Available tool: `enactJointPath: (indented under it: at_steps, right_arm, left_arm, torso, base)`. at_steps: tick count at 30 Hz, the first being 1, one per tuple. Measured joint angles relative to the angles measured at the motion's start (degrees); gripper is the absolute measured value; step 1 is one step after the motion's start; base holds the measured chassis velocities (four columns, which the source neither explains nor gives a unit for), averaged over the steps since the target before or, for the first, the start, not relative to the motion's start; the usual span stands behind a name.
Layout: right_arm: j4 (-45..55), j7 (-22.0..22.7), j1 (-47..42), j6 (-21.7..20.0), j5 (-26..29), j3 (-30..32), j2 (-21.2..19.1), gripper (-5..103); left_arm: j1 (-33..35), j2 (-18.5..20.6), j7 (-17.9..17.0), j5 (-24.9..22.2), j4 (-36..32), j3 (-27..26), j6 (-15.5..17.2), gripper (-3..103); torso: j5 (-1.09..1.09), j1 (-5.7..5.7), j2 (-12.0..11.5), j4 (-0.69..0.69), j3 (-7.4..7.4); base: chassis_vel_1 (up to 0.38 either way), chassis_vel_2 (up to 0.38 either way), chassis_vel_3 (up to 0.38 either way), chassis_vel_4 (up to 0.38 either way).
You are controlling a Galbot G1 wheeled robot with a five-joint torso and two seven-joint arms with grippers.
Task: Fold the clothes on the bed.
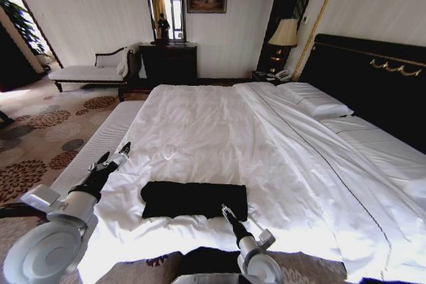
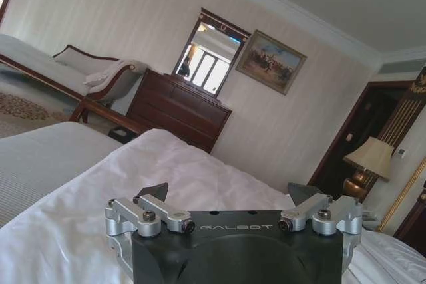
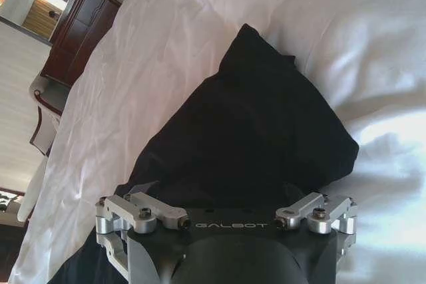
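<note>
The black T-shirt [image 1: 194, 199] is seen folded into a flat rectangle on the white duvet [image 1: 213, 138], near the foot edge of the bed [image 1: 373, 157]. The right end effector [image 1: 227, 211] is placed at the T-shirt's near edge, by its right corner; in the right wrist view the dark cloth [image 3: 253, 131] is seen lying directly past the fingers, and the fingers are parted, not gripping the cloth. The left end effector [image 1: 120, 153] is held above the duvet, to the left of the T-shirt and apart from it, with fingers spread wide and nothing held. White pillows [image 1: 313, 100] are seen at the dark headboard [image 1: 373, 71], far from the T-shirt.
</note>
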Motion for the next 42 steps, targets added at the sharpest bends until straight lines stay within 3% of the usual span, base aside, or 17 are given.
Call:
enactJointPath:
  at_steps: [7, 10, 17, 32, 35, 38, 40, 42]
  right_arm:
    - [1.85, 0.34, -0.9, 0.74, -0.62, 1.56, -0.58, 100]
    - [4.11, 0.3, -2.89, 2.65, -3.34, 2.15, -1.35, 100]
    - [4.54, 0.41, -6.12, 3.71, -4.41, 0.07, -0.59, 100]
    - [-1.89, 1.51, 1.53, 2.87, 3.1, 1.09, 1.25, 101]
    - [-3.44, 1.18, 3.05, 2.91, 4.07, 1.78, 1.62, 97]
    - [-4.39, 0.16, 4.15, 3.41, 4.98, 2.6, 1.91, 83]
    - [-4.6, -0.32, 4.49, 3.74, 5.19, 2.93, 2.03, 83]
    - [-4.75, -1.29, 4.83, 4.49, 5.5, 3.5, 2.2, 71]
  left_arm:
    - [0.13, 0.38, -0.01, 0.09, 0.03, -0.54, 0.01, 100]
    - [0.31, -0.12, -0.01, 0.73, 0.05, -0.11, 0.0, 100]
    - [0.59, -0.51, 0.0, 1.36, 0.06, 0.16, -0.03, 100]
    - [1.39, -1.12, -0.03, 3.31, 0.07, 0.92, -0.21, 100]
    - [1.29, -1.16, -0.03, 3.75, 0.08, 1.4, -0.25, 100]
    - [1.26, -1.23, -0.03, 4.35, 0.08, 1.88, -0.31, 100]
    - [1.27, -1.32, -0.03, 4.53, 0.08, 2.0, -0.33, 100]
    - [1.28, -1.52, -0.02, 4.8, 0.08, 2.25, -0.36, 100]
  torso:
    - [0.0, 0.0, 0.0, -0.01, 0.0]
    - [0.0, 0.0, 0.0, 0.0, 0.0]
    - [0.0, 0.0, 0.0, 0.0, -0.01]
    - [0.0, 0.0, 0.0, 0.0, 0.0]
    - [0.0, 0.0, 0.0, 0.0, 0.0]
    - [0.0, 0.0, 0.0, -0.01, 0.0]
    - [0.0, 0.0, 0.0, 0.0, 0.0]
    - [0.0, 0.0, 0.0, 0.0, 0.0]
  base:
    - [0.0, 0.0, 0.0, 0.0]
    - [0.0, 0.0, 0.0, 0.0]
    - [0.0, 0.0, 0.0, 0.0]
    - [0.0, 0.0, 0.0, 0.0]
    - [0.0, 0.0, 0.0, 0.0]
    - [0.0, 0.0, 0.0, 0.0]
    - [0.0, 0.0, 0.0, 0.0]
    - [0.0, 0.0, 0.0, 0.0]
